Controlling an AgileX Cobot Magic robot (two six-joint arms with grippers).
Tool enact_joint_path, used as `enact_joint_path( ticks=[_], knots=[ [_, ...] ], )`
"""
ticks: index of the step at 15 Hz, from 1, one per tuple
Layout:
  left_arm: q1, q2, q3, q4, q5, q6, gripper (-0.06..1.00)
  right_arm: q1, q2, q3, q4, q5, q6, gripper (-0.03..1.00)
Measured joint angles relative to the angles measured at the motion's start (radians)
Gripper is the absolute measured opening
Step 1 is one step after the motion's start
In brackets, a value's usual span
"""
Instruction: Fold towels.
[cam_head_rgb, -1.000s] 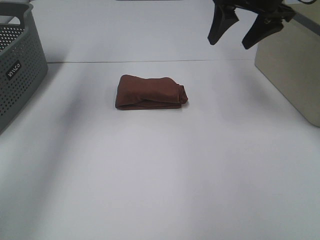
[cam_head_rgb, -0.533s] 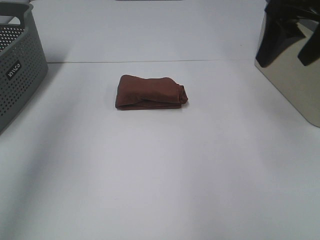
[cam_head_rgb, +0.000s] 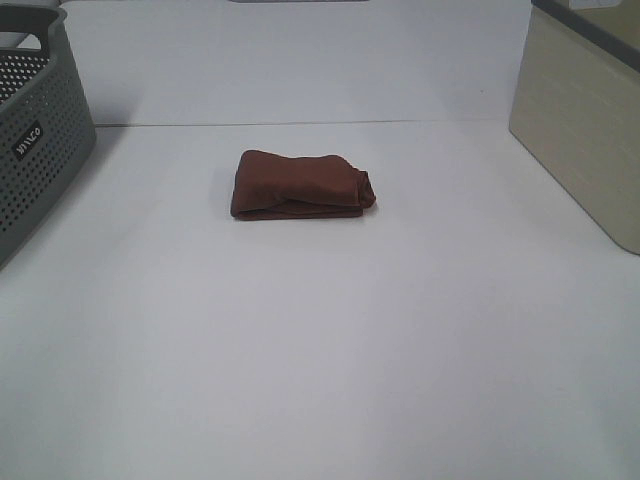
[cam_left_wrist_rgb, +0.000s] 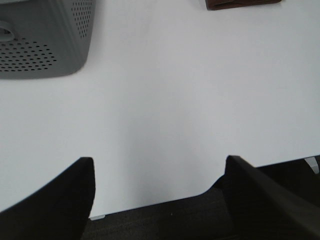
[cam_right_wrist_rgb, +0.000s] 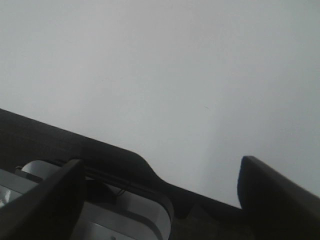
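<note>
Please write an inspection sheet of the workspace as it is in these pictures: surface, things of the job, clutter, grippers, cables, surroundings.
Surface: white table, bare and clean where visible.
Job's things: one dark reddish-brown towel, folded into a compact bundle, lying alone near the table's middle; one end looks bunched.
Clutter: nothing seen.
Grippers: left gripper open, empty, over the table's near edge; right gripper open, empty; neither appears in the high view.
Cables: nothing seen for certain; the right wrist view shows dark, blurred equipment below the table edge.
Surroundings: grey perforated basket on the left, beige box on the right, both apart from the towel.
</note>
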Motion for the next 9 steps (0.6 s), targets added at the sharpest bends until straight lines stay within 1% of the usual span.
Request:
enact_joint_path(
  ticks=[2, 4, 6, 9],
  knots=[
    [0.0, -0.182, 0.093, 0.0, 0.001, 0.01, 0.69, 0.0, -0.179, 0.1, -0.051, 0.0, 0.009, 0.78],
    [0.0, -0.353, 0.15, -0.001, 0.002, 0.021, 0.69, 0.0, -0.392, 0.188, -0.11, 0.0, 0.058, 0.78],
    [0.0, -0.421, 0.179, -0.018, 0.002, 0.065, 0.69, 0.0, -0.521, 0.238, -0.129, -0.019, 0.061, 0.78],
    [0.0, -0.431, 0.243, -0.061, -0.027, 0.132, 0.69, 0.0, -0.627, 0.255, -0.144, -0.05, 0.068, 0.78]
  ],
)
